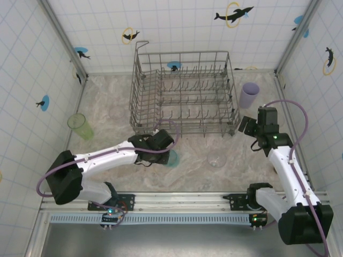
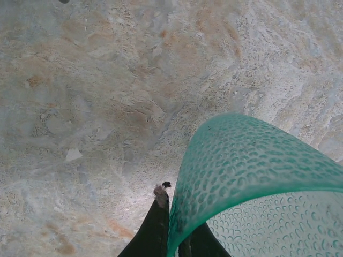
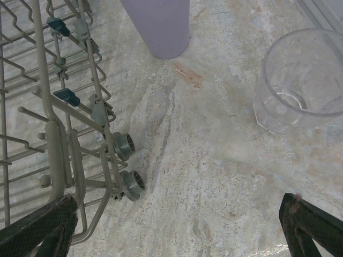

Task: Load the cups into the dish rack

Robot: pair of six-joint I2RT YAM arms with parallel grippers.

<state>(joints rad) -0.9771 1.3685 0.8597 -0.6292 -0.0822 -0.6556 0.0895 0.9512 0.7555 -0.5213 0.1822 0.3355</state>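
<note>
Nearest, left tool (image 2: pixel 174 225) pinches teal cup (image 2: pixel 252 176) rim, seemingly clear of dish rack (image 1: pixel 182 96) edge; right tool (image 3: pixel 177 227) wide over table (image 3: pixel 214 160).

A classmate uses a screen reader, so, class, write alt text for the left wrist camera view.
The left gripper is shut on the wall of a textured teal cup, with one dark finger outside the rim and one inside. Behind them lies a marbled beige table.

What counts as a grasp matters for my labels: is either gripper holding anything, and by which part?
The left gripper pinches the teal cup by its wall at the rim, one finger inside. The right gripper is open, empty.
</note>
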